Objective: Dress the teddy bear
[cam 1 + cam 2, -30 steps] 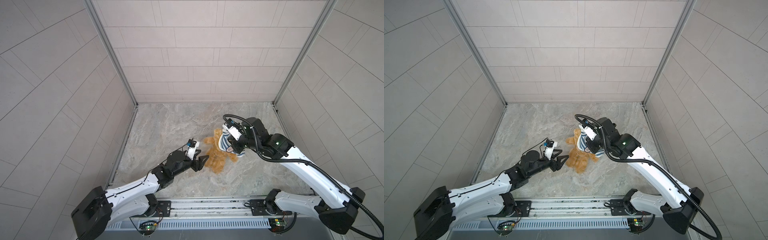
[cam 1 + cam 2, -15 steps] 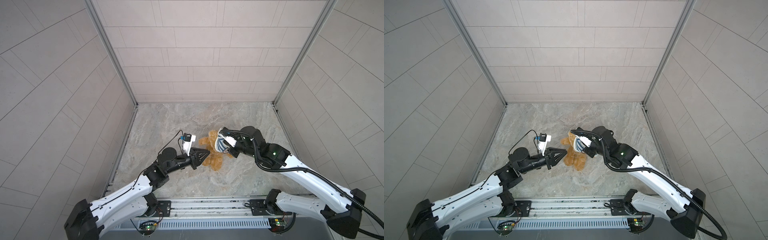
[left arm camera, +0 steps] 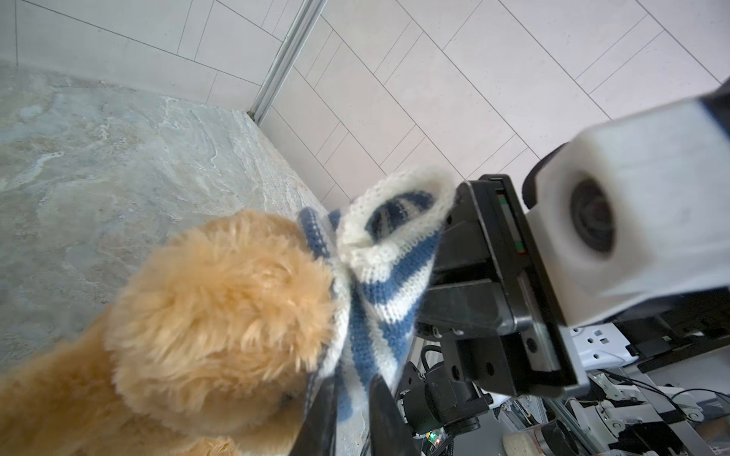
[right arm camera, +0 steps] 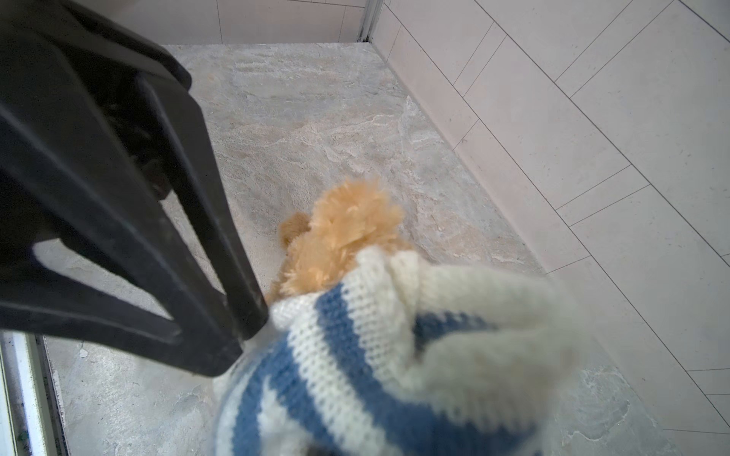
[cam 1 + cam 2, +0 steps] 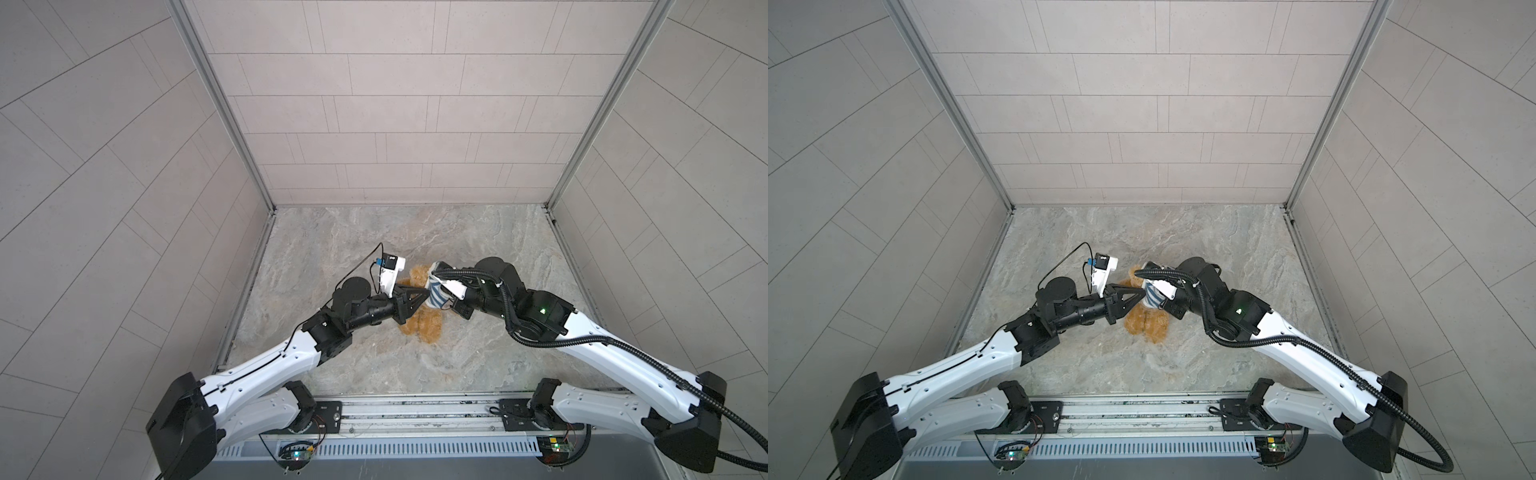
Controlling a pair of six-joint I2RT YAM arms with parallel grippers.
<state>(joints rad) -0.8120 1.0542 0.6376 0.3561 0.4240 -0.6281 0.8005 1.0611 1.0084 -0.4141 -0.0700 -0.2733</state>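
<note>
One grip now holds the shirt (image 5: 436, 291): left pincer (image 5: 424, 296) just at its edge, not yet clenched, right pincer (image 5: 445, 302) grasping it, so stretching over the bear (image 5: 424, 326) looks feasible.

teddy bear (image 3: 221, 308) face: hidden, all views
striped shirt (image 4: 395, 355): blurred, cropped in right wrist view
left gripper (image 3: 351, 391): mostly cropped

Left arm (image 5: 266, 370) and right arm (image 5: 631, 370) white-shelled with black joints, black triangular left gripper (image 5: 427, 296), white wrist-camera box (image 5: 390, 275), ribbed black hose (image 5: 461, 272), probably a green status light (image 5: 541, 309).
</note>
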